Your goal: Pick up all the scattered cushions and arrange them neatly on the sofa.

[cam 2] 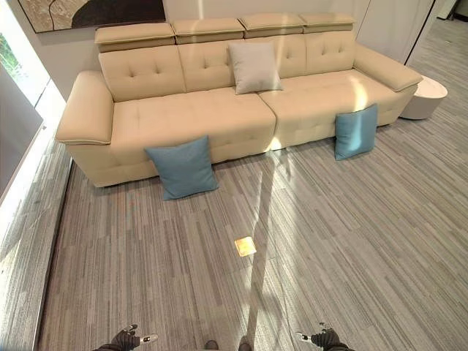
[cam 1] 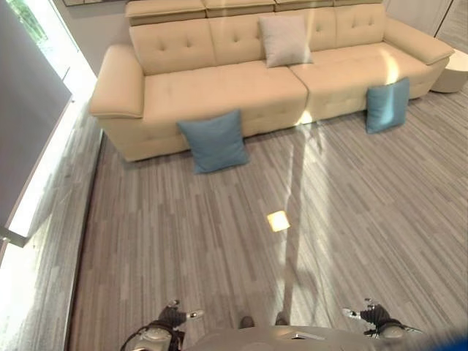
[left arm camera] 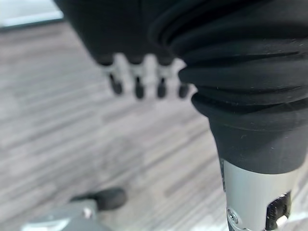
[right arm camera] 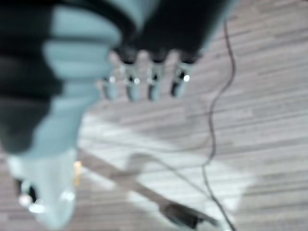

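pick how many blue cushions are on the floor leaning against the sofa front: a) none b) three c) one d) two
d) One blue cushion leans against the sofa front toward its left end, and a second blue cushion leans toward its right end; the grey cushion is already up on the seat.

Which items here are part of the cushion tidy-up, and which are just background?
Job items:
- blue cushion on the floor, leaning on the sofa front, left
- second blue cushion on the floor, leaning on the sofa front, right
- grey cushion already on the seat
- sofa

Background:
- white round side table by the sofa's right end
- wall picture
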### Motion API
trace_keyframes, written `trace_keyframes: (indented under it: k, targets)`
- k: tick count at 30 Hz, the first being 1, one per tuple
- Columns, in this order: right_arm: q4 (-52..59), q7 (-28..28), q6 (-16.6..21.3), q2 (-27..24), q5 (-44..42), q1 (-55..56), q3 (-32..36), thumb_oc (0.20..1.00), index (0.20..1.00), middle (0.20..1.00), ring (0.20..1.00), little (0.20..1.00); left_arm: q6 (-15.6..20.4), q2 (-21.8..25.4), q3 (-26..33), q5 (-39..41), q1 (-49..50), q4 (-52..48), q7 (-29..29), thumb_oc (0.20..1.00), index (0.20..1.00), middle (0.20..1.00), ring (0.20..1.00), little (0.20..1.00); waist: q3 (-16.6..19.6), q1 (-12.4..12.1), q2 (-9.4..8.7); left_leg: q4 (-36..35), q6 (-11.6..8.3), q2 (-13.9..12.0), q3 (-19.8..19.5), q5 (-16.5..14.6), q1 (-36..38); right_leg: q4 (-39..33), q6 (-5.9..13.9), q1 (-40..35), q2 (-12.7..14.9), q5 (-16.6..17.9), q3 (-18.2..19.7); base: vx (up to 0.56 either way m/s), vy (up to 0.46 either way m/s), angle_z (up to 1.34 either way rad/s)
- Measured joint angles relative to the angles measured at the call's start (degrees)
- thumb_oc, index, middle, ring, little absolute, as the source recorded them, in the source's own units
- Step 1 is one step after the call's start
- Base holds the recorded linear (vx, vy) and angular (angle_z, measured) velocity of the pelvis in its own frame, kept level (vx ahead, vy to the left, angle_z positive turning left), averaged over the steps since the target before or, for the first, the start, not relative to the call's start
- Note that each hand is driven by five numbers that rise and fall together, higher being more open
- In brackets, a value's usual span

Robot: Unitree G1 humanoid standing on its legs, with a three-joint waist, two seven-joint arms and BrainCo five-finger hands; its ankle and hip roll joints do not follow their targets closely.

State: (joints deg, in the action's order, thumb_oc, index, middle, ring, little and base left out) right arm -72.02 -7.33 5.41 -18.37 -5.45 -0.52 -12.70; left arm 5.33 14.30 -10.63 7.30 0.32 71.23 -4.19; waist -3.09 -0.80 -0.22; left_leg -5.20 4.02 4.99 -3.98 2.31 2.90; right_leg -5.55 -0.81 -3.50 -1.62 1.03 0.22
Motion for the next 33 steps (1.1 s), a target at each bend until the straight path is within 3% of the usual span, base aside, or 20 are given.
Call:
trace_keyframes:
  k: [16, 22, 27, 29, 30, 31, 33]
  targets:
    - [-0.1, 0.4, -0.7, 0.6, 0.0, 0.3, 0.8, 1.0, 1.0, 1.0, 1.0, 1.0, -0.2, -0.1, 0.0, -0.1, -0.1, 0.0, 0.0, 1.0, 1.0, 1.0, 1.0, 1.0, -0.7, -0.3, -1.15, 0.0, 0.02, 0.0, 0.3, 0.0, 0.1, 0.0, 0.0, 0.1, 0.0, 0.0, 0.3, 0.01, 0.017, -0.01]
    - [-0.2, 0.4, -1.2, 1.5, 0.1, -0.2, 0.5, 1.0, 1.0, 1.0, 1.0, 1.0, -0.3, 0.0, -0.2, -0.1, -1.5, 0.0, 0.0, 1.0, 1.0, 1.0, 1.0, 1.0, -1.9, -1.9, -1.97, 0.6, 0.16, 0.2, 0.8, -0.1, -1.8, 1.2, 0.21, 2.3, 0.0, 0.1, 1.1, -0.02, 0.079, -0.06]
    - [-0.3, 0.4, -1.6, 1.6, 0.1, -3.3, 0.1, 1.0, 1.0, 1.0, 1.0, 1.0, -0.7, 0.0, -0.3, -0.1, -2.4, 0.1, 0.0, 1.0, 1.0, 1.0, 1.0, 1.0, -4.5, -2.2, -1.39, 2.0, 1.55, 0.6, 1.4, -1.2, -2.0, 8.3, 1.34, 5.3, 0.3, -2.6, 1.5, 0.01, 0.107, -0.07]
    - [-0.2, 0.4, -1.7, 1.5, 0.1, -4.8, -1.7, 1.0, 1.0, 1.0, 1.0, 1.0, -0.8, 0.0, -0.6, -0.1, -3.6, 1.0, 0.0, 1.0, 1.0, 1.0, 1.0, 1.0, -6.3, -1.9, -0.41, 2.9, 2.17, 0.2, 0.4, -1.1, -1.9, 16.6, 3.0, 8.4, -0.1, -3.9, 1.5, 0.04, 0.054, 0.31]
    - [0.2, 0.5, -1.7, 1.9, 0.1, -5.0, -2.1, 1.0, 1.0, 1.0, 1.0, 1.0, -0.9, 0.1, -0.6, -0.1, -5.2, 1.0, 0.0, 1.0, 1.0, 1.0, 1.0, 1.0, -7.3, -1.8, -0.19, 3.6, 2.69, 0.2, -1.0, -1.6, -1.8, 25.0, 4.68, 12.3, 0.1, -6.2, 2.4, 0.16, 0.02, 0.61]
    - [0.3, 0.5, -1.8, 2.1, 0.1, -5.0, -2.1, 1.0, 1.0, 1.0, 1.0, 1.0, -0.9, 0.2, -0.5, -0.1, -5.5, 1.0, -0.1, 1.0, 1.0, 1.0, 1.0, 1.0, -7.2, -1.8, -0.65, 3.6, 2.81, 0.7, -1.7, -1.7, -1.6, 28.0, 5.31, 13.8, 1.0, -6.9, 3.3, 0.17, -0.029, 0.66]
    - [1.9, 0.4, -1.8, 2.1, 0.1, -5.4, -2.4, 1.0, 1.0, 1.0, 1.0, 1.0, -0.9, 0.2, -0.4, -0.1, -5.4, 1.1, -0.2, 1.0, 1.0, 1.0, 1.0, 1.0, -7.3, -2.1, -1.48, 2.1, 2.47, 1.5, -4.2, -1.5, 0.1, 26.9, 4.59, 15.1, 1.1, -7.4, 6.5, 0.18, -0.126, 0.47]
